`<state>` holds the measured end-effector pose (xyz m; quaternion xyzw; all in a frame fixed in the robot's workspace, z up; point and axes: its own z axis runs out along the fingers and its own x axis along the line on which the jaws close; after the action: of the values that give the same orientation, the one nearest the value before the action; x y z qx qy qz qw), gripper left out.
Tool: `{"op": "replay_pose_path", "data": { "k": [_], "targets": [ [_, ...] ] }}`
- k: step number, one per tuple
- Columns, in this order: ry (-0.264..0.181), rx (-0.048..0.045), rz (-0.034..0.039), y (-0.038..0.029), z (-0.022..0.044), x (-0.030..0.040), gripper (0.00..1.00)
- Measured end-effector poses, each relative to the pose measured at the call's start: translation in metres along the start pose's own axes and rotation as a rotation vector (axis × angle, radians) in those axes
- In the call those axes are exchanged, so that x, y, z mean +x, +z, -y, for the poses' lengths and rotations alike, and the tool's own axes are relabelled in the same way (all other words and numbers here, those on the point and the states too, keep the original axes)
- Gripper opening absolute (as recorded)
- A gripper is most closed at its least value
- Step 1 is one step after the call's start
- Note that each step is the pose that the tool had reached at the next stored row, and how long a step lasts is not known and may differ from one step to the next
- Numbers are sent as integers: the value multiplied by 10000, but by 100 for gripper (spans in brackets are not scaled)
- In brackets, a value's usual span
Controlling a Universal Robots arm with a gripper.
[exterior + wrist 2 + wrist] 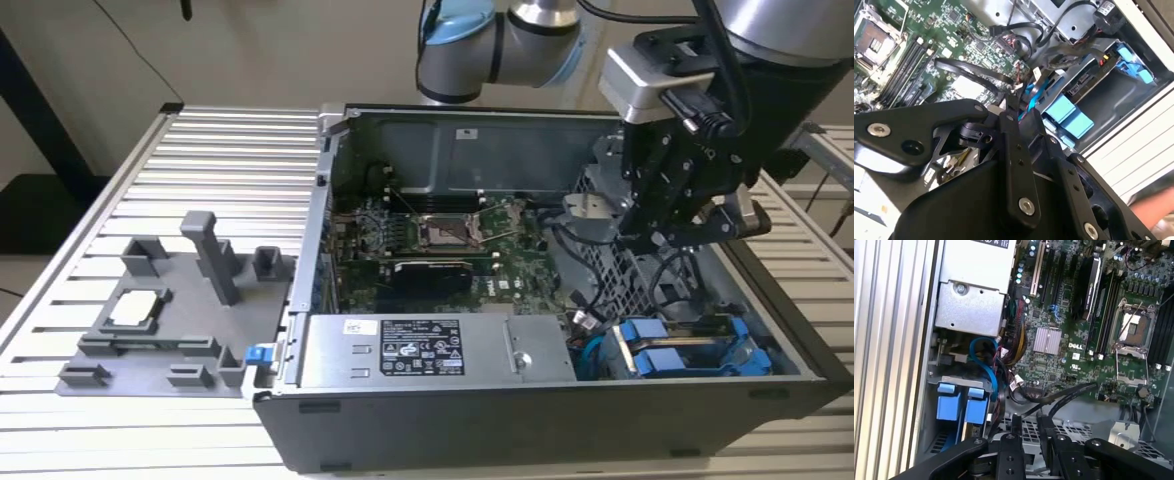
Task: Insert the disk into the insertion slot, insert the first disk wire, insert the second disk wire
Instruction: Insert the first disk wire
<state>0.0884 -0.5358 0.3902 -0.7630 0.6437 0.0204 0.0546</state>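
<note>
**In the near corner of the case: disk in slot**

On the exterior view's right, the disk sits in the slot. The gripper hangs over the grey cage, just past the disk. The gripper is partly open.

Soft even light, shade inside the computer case, sheen on ribbed table

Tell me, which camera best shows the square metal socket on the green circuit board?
The first wrist view: the socket sits whole, close and unobstructed. The exterior view has the socket whole but far off; in the second wrist view the socket is cut by the frame edge.
</note>
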Motion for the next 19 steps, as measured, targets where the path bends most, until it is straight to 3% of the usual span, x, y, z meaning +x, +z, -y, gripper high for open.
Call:
{"op": "replay_pose_path", "data": {
  "k": [5, 6, 7, 9, 10, 11, 19],
  "targets": [
    [-5, 69, 48, 79, -41, -24, 29],
    [-4, 89, 129, 83, -43, -25, 29],
    [1, 113, 258, 85, -43, -26, 29],
    [15, 173, 587, 86, -46, -27, 29],
    [20, 195, 717, 85, -47, -28, 29],
    [24, 207, 781, 84, -50, -28, 29],
    [-50, 197, 792, 100, -75, -23, 29]
  ]
}}
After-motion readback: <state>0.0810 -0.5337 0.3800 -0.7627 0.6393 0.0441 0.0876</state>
